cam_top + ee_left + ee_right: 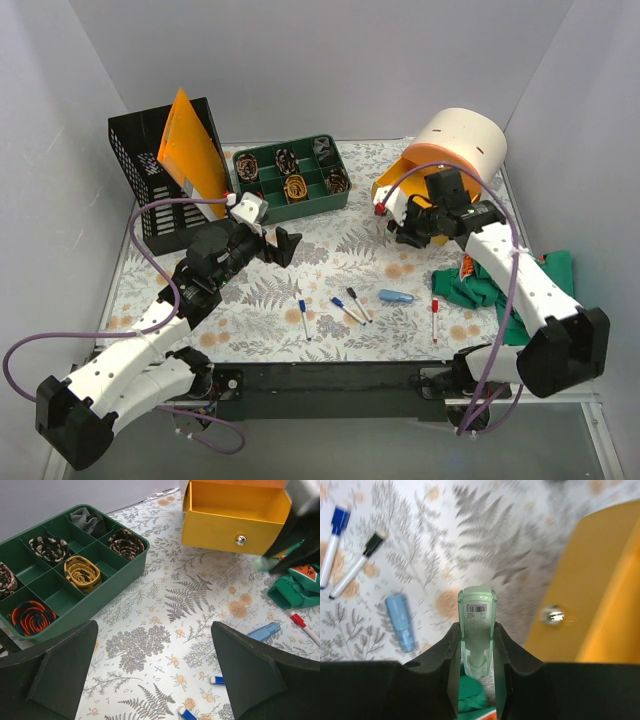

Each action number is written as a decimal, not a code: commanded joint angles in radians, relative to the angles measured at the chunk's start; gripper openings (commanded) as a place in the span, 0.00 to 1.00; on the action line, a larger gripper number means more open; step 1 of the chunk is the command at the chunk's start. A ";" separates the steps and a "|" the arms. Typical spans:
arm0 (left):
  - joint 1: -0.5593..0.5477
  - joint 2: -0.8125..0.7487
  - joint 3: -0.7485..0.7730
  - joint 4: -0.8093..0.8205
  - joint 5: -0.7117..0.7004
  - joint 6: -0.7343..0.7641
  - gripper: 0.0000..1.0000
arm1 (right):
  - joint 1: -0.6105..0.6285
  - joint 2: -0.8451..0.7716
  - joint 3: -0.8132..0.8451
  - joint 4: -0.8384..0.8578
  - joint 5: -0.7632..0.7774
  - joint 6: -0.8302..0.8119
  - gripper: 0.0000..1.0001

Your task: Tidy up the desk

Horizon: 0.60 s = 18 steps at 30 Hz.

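The desk (330, 255) has a pale cover with ferns and orange flowers. My right gripper (396, 226) is shut on a pale green tube with a barcode label (477, 617) and holds it above the desk, just in front of the open orange drawer (392, 182). The drawer's front and knob show in the right wrist view (552, 615). My left gripper (284, 246) is open and empty. It hovers over bare desk (150, 645) near the green compartment tray (95, 605).
Several markers (345, 308), a red-capped pen (435, 318) and a blue tube (396, 296) lie near the front. A green cloth (500, 285) lies at the right. A black mesh basket with an orange folder (165, 170) stands back left. A white cylinder (462, 140) tops the drawer.
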 commanded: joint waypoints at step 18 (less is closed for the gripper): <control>0.000 -0.007 0.004 0.002 0.028 0.027 0.98 | -0.228 0.000 0.199 0.191 0.112 0.206 0.46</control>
